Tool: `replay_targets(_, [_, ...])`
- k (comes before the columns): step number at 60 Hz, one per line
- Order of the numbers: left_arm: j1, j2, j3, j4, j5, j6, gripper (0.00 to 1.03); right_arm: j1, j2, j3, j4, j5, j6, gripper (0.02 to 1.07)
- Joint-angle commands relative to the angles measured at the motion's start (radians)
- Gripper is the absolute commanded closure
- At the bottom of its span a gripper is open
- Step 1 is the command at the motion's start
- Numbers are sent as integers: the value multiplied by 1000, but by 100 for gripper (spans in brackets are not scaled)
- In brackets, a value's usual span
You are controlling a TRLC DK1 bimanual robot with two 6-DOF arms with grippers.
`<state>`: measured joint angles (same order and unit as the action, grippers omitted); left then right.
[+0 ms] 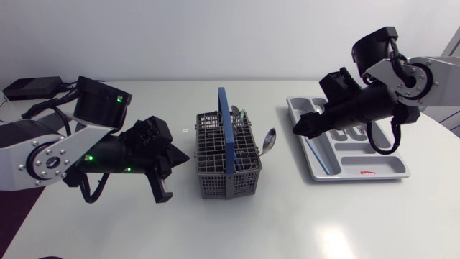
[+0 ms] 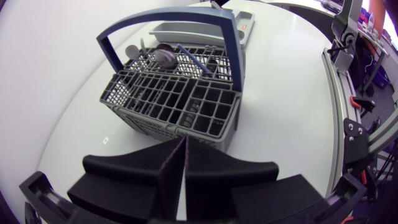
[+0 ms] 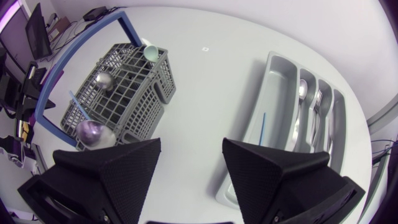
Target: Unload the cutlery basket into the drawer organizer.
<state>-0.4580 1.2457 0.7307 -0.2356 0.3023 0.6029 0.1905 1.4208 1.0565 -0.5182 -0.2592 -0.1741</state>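
White round tabletop (image 1: 287, 216), smooth, glossy, carries everything.

Left arm (image 1: 43, 155), silver-grey links with black joints, enters from the side and lies low, aimed at the basket. Right arm (image 1: 410, 79) enters from the opposite side, angled down over the organizer.

Grey plastic drawer organizer (image 1: 388, 169): shallow moulded tray, long parallel compartments, rounded rim. It lies on the right arm's side, well apart from the basket.

Grey plastic lattice cutlery basket (image 1: 228, 155) with upright blue hoop handle (image 1: 224, 122), mid-tabletop. Square grid cells, open top.

Left claw (image 2: 181, 149): matte black wedge fingers pressed flat together, nothing between them. The basket (image 2: 180, 106) stands just ahead of it, not touching. The nearest cells look empty; cutlery stands in the far cells, beyond the handle.

Right claw (image 3: 191, 146): fingers spread wide, holding nothing. It hangs over the tabletop strip between basket (image 3: 134, 93) and organizer (image 3: 273, 81), near the organizer's rim.

In the basket: a steel spoon (image 1: 268, 140) leaning out over the rim toward the organizer, a second round steel bowl (image 3: 104, 79) and a pale green round head (image 3: 151, 53) at a corner.

In the organizer: steel forks (image 3: 317, 106), one steel spoon (image 3: 301, 90), thin blue stick (image 3: 262, 127), each in a separate lane.
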Motion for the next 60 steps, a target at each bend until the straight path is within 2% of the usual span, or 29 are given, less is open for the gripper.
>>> replay_targets(1, [-15,9,-19,-10,1,8,86,29,-37,-21,-9,-2,41,34])
replay_targets(14, [-15,-11,-20,-25,0,9,86,136,-71,13,-83,14,71,34])
replay_targets(36, [-13,-38,-28,-34,0,9,86,213,7,69,-42,60,105,34])
replay_targets(45, [-10,-58,-25,-48,0,9,86,256,27,119,-57,84,113,34])
replay_targets(60, [-7,-78,-28,-57,-2,9,85,268,15,138,-98,72,111,34])
